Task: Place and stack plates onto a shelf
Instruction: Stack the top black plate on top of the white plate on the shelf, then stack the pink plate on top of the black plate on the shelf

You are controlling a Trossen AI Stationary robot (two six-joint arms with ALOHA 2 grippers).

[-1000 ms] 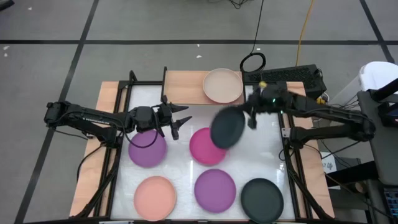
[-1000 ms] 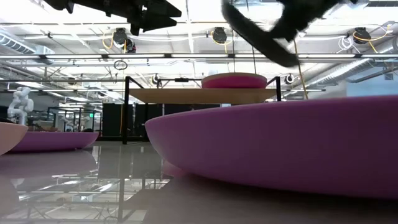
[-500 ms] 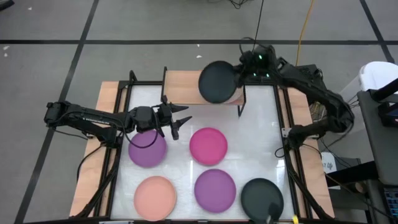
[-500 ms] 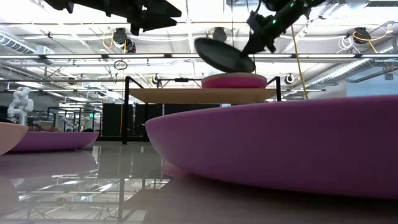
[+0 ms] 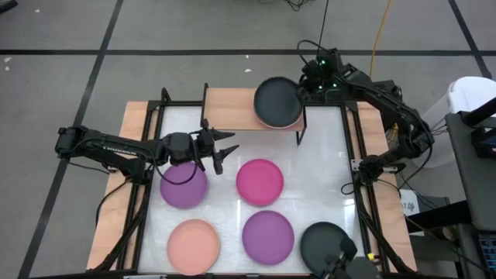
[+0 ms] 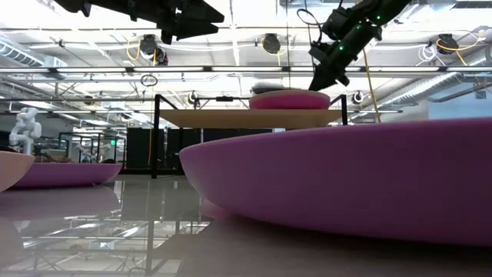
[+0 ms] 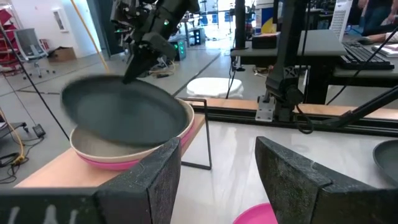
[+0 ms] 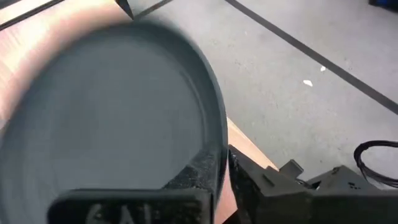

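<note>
On the shelf (image 5: pixel 229 108) we counted one stack: a magenta plate (image 7: pixel 124 163) at the bottom, a cream plate (image 7: pixel 84 145) on it, and a black plate (image 5: pixel 277 101) lying tilted on top. The right gripper (image 5: pixel 304 87) was pinched on that black plate's rim at the shelf's right end. On the white table (image 5: pixel 325 178) we counted five more plates: two purple (image 5: pixel 184 187) (image 5: pixel 268 235), one magenta (image 5: pixel 259 180), one peach (image 5: pixel 194 244) and one black (image 5: pixel 325 245). The left gripper (image 5: pixel 225 152) hung above the table just beside the left purple plate, its fingers spread wide and holding nothing
</note>
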